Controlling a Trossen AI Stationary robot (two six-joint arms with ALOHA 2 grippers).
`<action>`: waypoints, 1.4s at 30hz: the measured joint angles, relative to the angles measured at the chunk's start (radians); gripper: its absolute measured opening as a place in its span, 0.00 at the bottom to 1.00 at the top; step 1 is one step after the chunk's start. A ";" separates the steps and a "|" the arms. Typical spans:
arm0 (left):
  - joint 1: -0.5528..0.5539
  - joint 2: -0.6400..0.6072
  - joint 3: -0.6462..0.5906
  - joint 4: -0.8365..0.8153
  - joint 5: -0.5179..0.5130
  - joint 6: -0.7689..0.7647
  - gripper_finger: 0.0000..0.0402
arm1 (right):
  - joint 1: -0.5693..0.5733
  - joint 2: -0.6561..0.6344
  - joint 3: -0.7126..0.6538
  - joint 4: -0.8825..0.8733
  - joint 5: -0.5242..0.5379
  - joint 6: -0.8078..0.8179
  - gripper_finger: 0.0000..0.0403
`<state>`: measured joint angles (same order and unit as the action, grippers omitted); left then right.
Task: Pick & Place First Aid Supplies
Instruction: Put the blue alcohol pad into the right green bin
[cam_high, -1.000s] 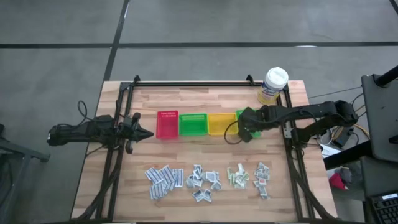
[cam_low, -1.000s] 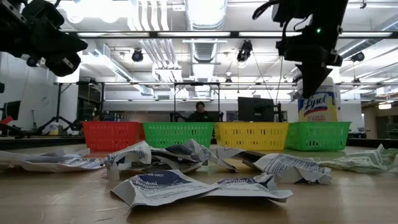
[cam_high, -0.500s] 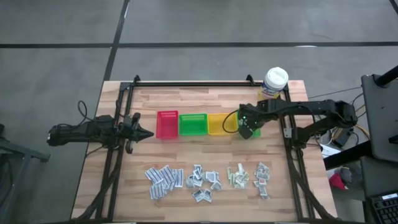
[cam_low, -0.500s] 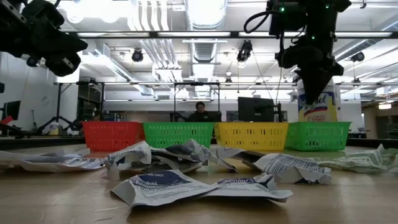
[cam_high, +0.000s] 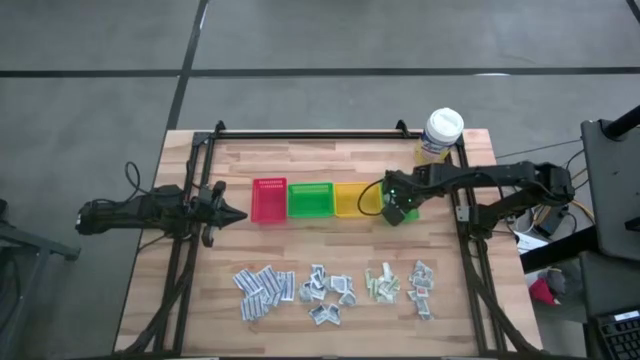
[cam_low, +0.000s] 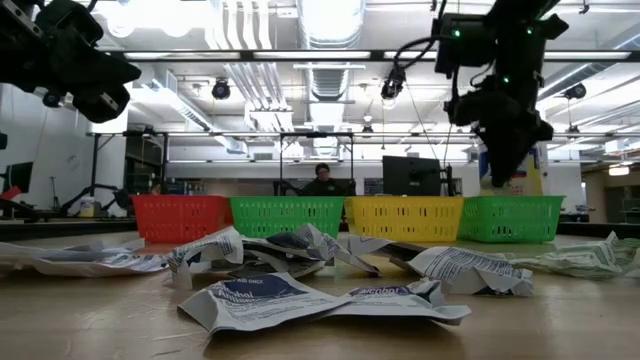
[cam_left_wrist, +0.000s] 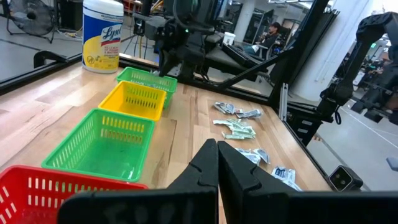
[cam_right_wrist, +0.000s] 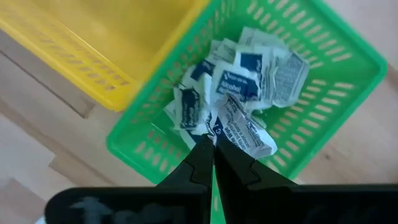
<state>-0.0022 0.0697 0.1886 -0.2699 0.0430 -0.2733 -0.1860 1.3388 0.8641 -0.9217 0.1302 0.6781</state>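
Over the small green plastic mesh bin (cam_right_wrist: 311, 99) at the right end of the bin row, right of centre in the high view, I hang my right gripper (cam_right_wrist: 213, 155) with its fingers pressed together and a white-blue sachet pinched between them. I judge I am there because this bin collects the white-blue sachets (cam_right_wrist: 239, 81), which lie crumpled in a heap on its floor. My left gripper (cam_high: 238, 214) waits shut at the left of the frame, just beside the red plastic bin (cam_high: 269, 200). 4 clusters of tiny flat first aid packets (cam_high: 335, 285) lie along the lower part of the wooden table (cam_high: 300, 160), creased and unsorted.
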 joint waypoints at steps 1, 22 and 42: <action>0.000 0.000 0.000 0.000 0.000 0.000 0.00 | 0.000 0.000 -0.015 0.012 -0.001 0.000 0.02; 0.000 0.000 0.000 0.000 0.000 -0.001 0.00 | -0.001 0.000 -0.092 0.099 -0.004 -0.034 0.06; 0.000 0.000 0.000 0.000 0.000 -0.046 0.00 | 0.029 -0.003 0.082 0.089 -0.189 -0.045 0.25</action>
<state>-0.0023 0.0700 0.1886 -0.2699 0.0433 -0.3192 -0.1568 1.3354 0.9462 -0.8326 -0.0586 0.6327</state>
